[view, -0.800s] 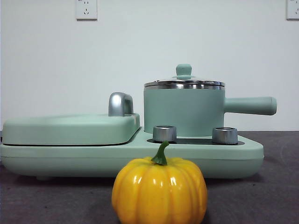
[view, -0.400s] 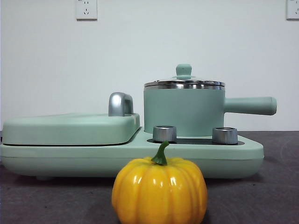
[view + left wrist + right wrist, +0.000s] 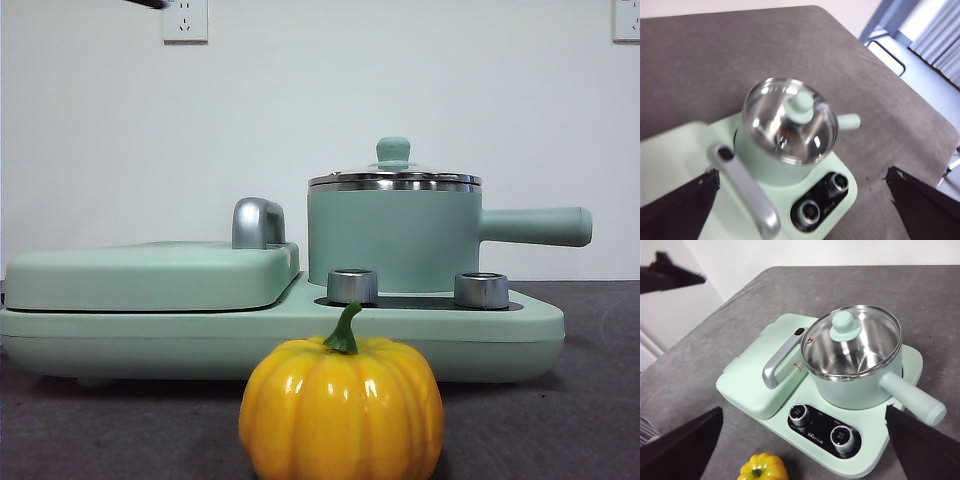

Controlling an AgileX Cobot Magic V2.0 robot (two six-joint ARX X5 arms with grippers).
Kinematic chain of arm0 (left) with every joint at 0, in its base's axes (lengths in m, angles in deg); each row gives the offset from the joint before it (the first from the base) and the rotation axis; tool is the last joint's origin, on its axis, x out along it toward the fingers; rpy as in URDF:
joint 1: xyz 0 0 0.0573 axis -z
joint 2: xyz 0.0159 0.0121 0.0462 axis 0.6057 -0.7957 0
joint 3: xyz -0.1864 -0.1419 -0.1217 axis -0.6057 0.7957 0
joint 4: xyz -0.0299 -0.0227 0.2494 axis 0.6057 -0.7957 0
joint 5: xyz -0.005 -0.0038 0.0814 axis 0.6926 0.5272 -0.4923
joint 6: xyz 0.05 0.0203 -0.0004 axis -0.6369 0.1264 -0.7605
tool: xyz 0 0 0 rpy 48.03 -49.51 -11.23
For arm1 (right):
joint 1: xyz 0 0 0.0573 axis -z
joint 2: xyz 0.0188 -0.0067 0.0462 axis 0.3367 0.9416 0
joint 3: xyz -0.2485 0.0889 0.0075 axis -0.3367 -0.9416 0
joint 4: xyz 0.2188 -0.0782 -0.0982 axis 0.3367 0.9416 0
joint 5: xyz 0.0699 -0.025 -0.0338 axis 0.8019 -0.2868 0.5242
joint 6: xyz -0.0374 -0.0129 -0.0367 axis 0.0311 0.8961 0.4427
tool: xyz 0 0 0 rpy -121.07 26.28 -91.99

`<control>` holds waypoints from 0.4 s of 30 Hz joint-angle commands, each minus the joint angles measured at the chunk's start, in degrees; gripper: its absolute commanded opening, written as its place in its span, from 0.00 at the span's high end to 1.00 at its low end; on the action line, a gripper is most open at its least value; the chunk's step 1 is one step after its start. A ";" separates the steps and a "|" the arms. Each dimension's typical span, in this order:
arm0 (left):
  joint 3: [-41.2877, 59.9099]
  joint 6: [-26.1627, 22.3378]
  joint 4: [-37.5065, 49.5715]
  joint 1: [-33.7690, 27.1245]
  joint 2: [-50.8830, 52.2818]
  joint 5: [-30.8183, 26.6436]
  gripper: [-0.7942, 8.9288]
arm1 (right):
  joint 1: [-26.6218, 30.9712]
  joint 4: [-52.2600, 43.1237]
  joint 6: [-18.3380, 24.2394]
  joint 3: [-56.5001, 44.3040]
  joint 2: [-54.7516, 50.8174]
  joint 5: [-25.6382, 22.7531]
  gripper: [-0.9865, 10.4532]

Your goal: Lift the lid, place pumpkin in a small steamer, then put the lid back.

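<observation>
The glass lid (image 3: 394, 178) with its mint knob rests on the small steamer (image 3: 392, 238), whose long handle points right. The same lid (image 3: 789, 119) on the steamer (image 3: 771, 162) shows in the left wrist view, with my left gripper (image 3: 802, 172) open and hovering high above it. A yellow-orange pumpkin (image 3: 342, 408) sits on the table in front of the appliance. My right gripper (image 3: 804, 410) is open too, high over the lid (image 3: 852, 341), the steamer (image 3: 855, 387) and the pumpkin (image 3: 763, 468). Neither gripper touches anything.
The steamer stands on a mint-green cooker base (image 3: 280, 335) with two steel dials (image 3: 352, 286). To its left lies a flat griddle cover (image 3: 150, 272) with a steel handle (image 3: 257, 222). A black arm tip (image 3: 150, 3) shows at the top left.
A black arm tip has come into the front view at the top left corner. The lid, steamer and pumpkin have not moved.
</observation>
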 commanded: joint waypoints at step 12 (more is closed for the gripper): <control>-19.02 -6.49 -2.21 8.13 -22.88 -2.19 0.35 | -0.04 -0.42 -0.63 0.70 0.20 0.22 0.46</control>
